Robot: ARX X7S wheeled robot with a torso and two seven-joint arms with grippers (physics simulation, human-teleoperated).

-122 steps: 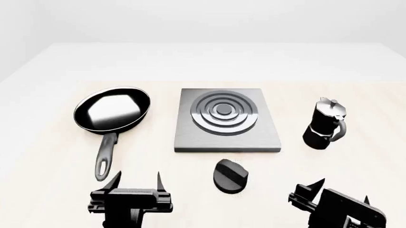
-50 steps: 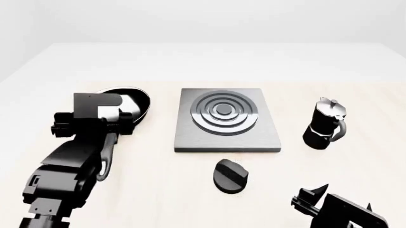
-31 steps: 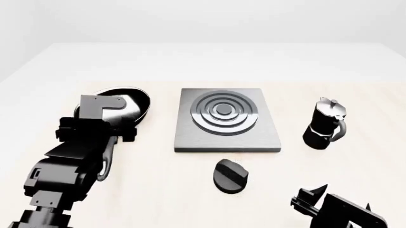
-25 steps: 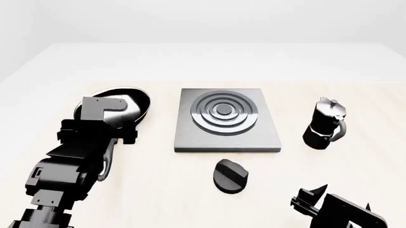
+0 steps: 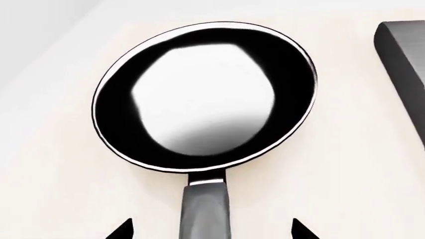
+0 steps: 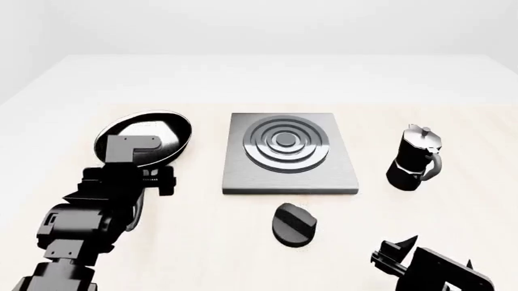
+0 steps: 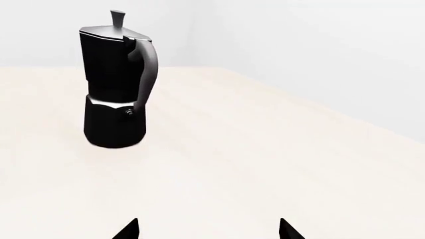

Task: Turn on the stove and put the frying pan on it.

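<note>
Left of the stove (image 6: pixel 289 153), the frying pan (image 5: pixel 204 94) looks rigid and bowl-heavy, best gripped along its handle (image 5: pixel 206 209), between the left gripper (image 5: pixel 210 230)'s spread jaws; right gripper (image 7: pixel 207 228) likewise gapes.

A black moka pot (image 6: pixel 413 159) stands upright on the pale wooden surface (image 6: pixel 404 206) at the right side of the head view. Its lid carries a small knob on top (grey, narrow), and a curved grey handle runs down one side. Plain white walls surround the surface.
</note>
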